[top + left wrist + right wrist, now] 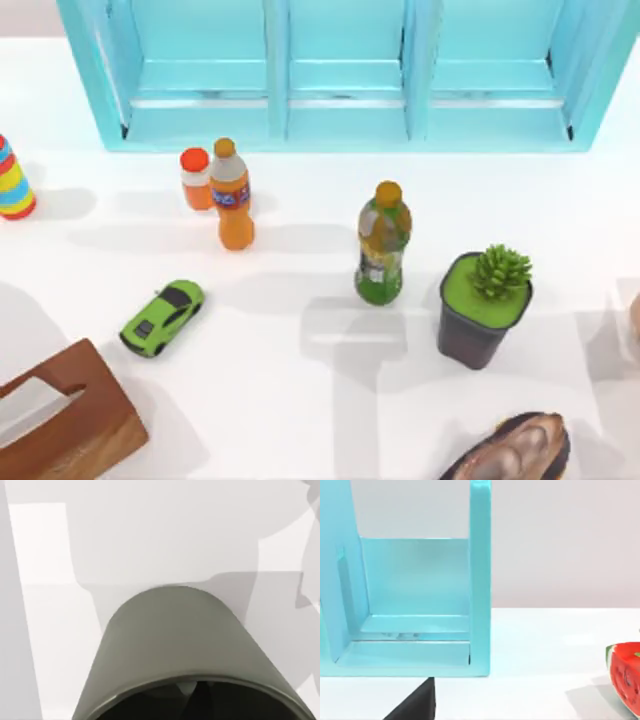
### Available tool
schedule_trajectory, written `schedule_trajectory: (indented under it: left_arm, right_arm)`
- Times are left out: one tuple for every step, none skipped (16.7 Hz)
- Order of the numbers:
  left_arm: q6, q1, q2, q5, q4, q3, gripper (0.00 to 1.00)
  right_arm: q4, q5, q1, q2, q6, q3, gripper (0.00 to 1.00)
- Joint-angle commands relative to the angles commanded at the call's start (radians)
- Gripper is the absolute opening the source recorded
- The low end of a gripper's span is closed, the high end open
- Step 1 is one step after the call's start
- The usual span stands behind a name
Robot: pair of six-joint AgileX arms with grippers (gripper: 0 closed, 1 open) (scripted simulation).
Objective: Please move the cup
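Observation:
The cup [175, 640] is a plain matte grey-green cylinder, very close in the left wrist view. Its dark open mouth faces the camera at the near edge and its closed end points away over the white table [150, 540]. It sits right at my left gripper. Whether the gripper is closed on the cup cannot be made out. Something pale and something dark show just inside the rim, too cropped to identify.
A turquoise cabinet [340, 80] lines the back. On the table stand an orange bottle [232, 195], a small orange jar [196, 178], a green bottle [383, 243], a potted succulent [485, 305], a green toy car [162, 317], a wooden box [60, 420] and a rainbow-striped object [12, 180]. A watermelon slice [625, 675] lies right of the cabinet.

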Motion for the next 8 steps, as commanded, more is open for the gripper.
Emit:
schedule_trajectory:
  left_arm:
    - [0.0,0.0,0.0,0.0,0.0,0.0,0.83]
    - [0.0,0.0,0.0,0.0,0.0,0.0,0.9]
    - [0.0,0.0,0.0,0.0,0.0,0.0,0.98]
    - [0.0,0.0,0.0,0.0,0.0,0.0,1.0]
    - [0.0,0.0,0.0,0.0,0.0,0.0,1.0]
    - [0.0,0.0,0.0,0.0,0.0,0.0,1.0]
    - [0.0,0.0,0.0,0.0,0.0,0.0,1.0]
    - [0.0,0.0,0.0,0.0,0.0,0.0,1.0]
  right_arm:
    - [0.0,0.0,0.0,0.0,0.0,0.0,1.0]
    - [0.0,0.0,0.0,0.0,0.0,0.0,1.0]
    - [0.0,0.0,0.0,0.0,0.0,0.0,1.0]
    - [0.0,0.0,0.0,0.0,0.0,0.0,1.0]
    - [0.0,0.0,0.0,0.0,0.0,0.0,1.0]
    - [0.0,0.0,0.0,0.0,0.0,0.0,1.0]
    - [0.0,0.0,0.0,0.0,0.0,0.0,1.0]
    - [0.0,0.0,0.0,0.0,0.0,0.0,1.0]
